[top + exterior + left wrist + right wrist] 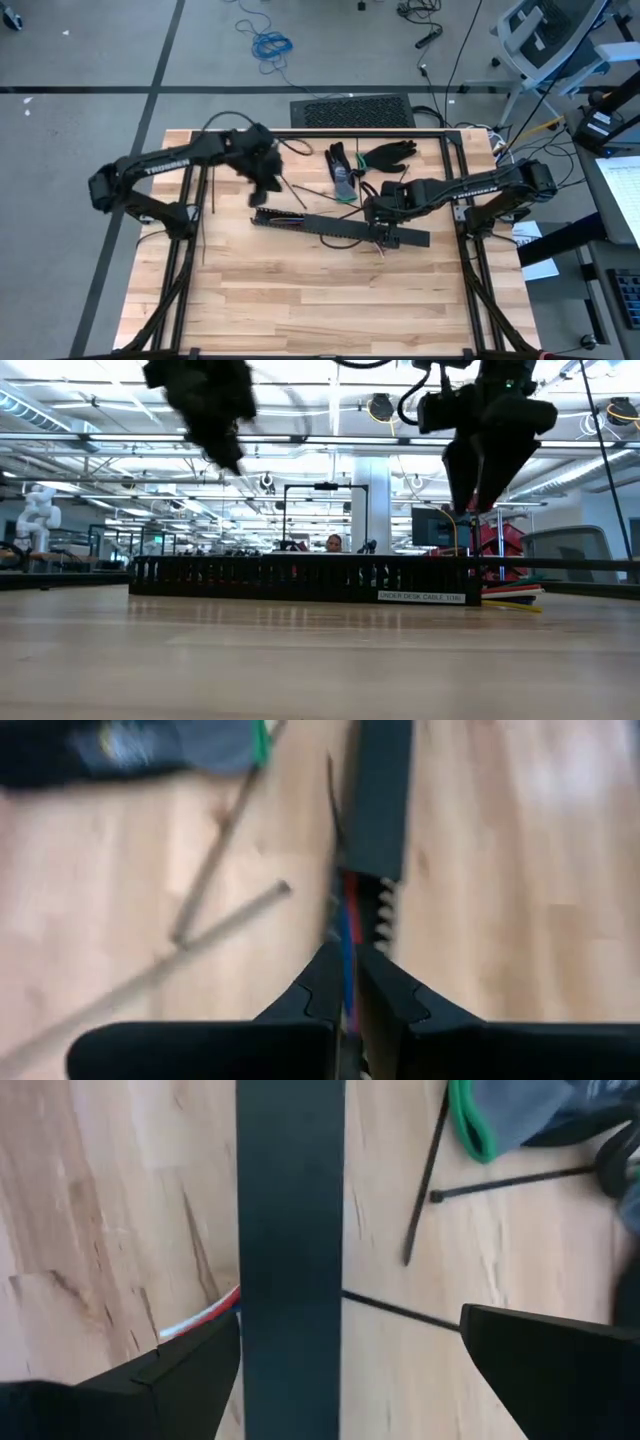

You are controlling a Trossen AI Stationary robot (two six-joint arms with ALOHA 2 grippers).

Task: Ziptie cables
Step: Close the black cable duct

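place: looks like a big open robotics lab / workshop floor
ceiling: exposed pipes and ducts, rows of strip lights (300,435)
background: a white humanoid robot (38,510) off to the side, a person (333,543) at a desk with monitors
floor: grey concrete, loose blue cable (270,45), office chair (550,35)
bench: wooden table (300,290) inside a black metal frame

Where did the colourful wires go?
The cables peek out from under the long black rail in the middle of the table, red and white ends showing beside the right gripper.
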